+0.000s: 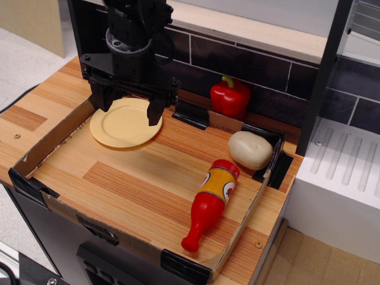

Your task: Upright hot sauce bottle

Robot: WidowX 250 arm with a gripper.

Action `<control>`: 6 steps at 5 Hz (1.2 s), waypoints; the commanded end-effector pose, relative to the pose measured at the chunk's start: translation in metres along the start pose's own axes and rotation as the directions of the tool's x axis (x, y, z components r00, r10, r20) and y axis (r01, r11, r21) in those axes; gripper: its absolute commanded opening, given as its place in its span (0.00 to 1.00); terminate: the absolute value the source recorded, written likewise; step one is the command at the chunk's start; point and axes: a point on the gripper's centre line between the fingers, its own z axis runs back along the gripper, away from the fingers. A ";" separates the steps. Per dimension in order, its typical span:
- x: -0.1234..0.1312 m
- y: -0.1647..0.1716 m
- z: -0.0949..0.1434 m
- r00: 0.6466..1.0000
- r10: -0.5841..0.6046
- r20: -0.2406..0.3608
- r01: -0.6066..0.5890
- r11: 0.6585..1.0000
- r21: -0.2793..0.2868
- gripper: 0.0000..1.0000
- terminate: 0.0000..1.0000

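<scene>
The hot sauce bottle [211, 200] is glossy red with a yellow-orange label band. It lies on its side at the right of the wooden tray [119, 178], cap pointing toward the front edge. My black gripper [127, 110] hangs over the yellow plate [123, 123] at the back left, far from the bottle. Its two fingers [156, 110] stand wide apart with nothing between them, so it is open and empty.
A red bell pepper [230, 97] stands at the back against the dark tile wall. A beige potato [250, 149] lies just behind the bottle. A low cardboard rim with black corner clips surrounds the tray. A white rack stands to the right.
</scene>
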 end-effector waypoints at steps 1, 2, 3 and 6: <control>0.000 0.000 0.000 1.000 0.000 0.000 0.000 1.000 0.000 1.00 0.00; -0.030 -0.024 0.013 1.000 -0.009 -0.020 0.008 0.999 -0.051 1.00 0.00; -0.055 -0.045 0.027 0.998 -0.028 -0.048 0.022 0.991 -0.134 1.00 0.00; -0.102 -0.098 0.020 0.986 -0.052 -0.160 0.022 0.983 -0.183 1.00 0.00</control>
